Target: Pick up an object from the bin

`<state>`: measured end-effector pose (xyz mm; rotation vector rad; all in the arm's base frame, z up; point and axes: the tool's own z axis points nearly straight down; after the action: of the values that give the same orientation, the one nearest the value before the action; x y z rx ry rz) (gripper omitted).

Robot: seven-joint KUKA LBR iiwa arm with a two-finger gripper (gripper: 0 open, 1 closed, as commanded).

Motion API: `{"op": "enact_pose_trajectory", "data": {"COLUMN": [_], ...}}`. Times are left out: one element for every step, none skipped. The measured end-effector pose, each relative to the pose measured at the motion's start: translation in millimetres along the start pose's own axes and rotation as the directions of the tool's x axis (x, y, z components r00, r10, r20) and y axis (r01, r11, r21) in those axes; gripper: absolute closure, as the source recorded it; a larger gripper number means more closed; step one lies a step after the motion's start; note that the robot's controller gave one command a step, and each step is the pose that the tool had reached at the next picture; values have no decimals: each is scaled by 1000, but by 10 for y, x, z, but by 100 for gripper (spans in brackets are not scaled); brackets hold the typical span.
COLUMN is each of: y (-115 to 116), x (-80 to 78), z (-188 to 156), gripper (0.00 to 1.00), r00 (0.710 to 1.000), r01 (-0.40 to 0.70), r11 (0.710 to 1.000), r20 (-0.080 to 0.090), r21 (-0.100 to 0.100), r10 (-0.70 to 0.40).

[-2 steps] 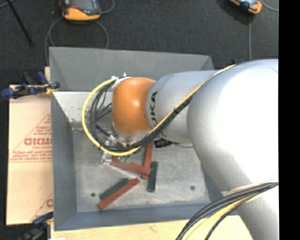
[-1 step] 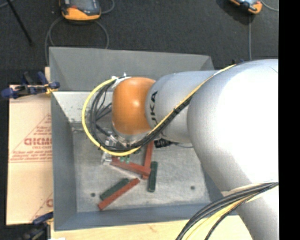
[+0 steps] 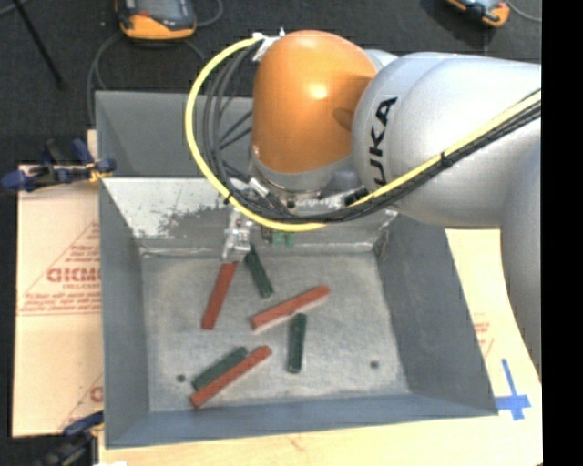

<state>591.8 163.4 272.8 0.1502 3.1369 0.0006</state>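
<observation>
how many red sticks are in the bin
3. One red stick lies at the upper left, one in the middle, and one at the lower left beside a green stick. The arm may hide more.

- A dark, almost black floor (image 3: 55, 55) ran across the top of the view, matte and dim.
- An orange-and-dark device (image 3: 157, 18) sat on that floor at upper left, partly cut by the top edge.
- A thin dark line (image 3: 41, 44), rod or cable, slanted across the floor at far upper left.
- A second orange-edged object (image 3: 480, 9) lay at upper right, mostly cropped.
</observation>
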Motion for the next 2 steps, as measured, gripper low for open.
{"op": "enact_pose_trajectory", "data": {"y": [5, -30], "x": [-24, -84], "z": [-272, 207], "gripper": [100, 100], "r00": [1000, 997], "r01": [5, -82], "r11": [1000, 997], "r20": [7, 6], "r21": [-2, -3], "r10": [-5, 82]}}
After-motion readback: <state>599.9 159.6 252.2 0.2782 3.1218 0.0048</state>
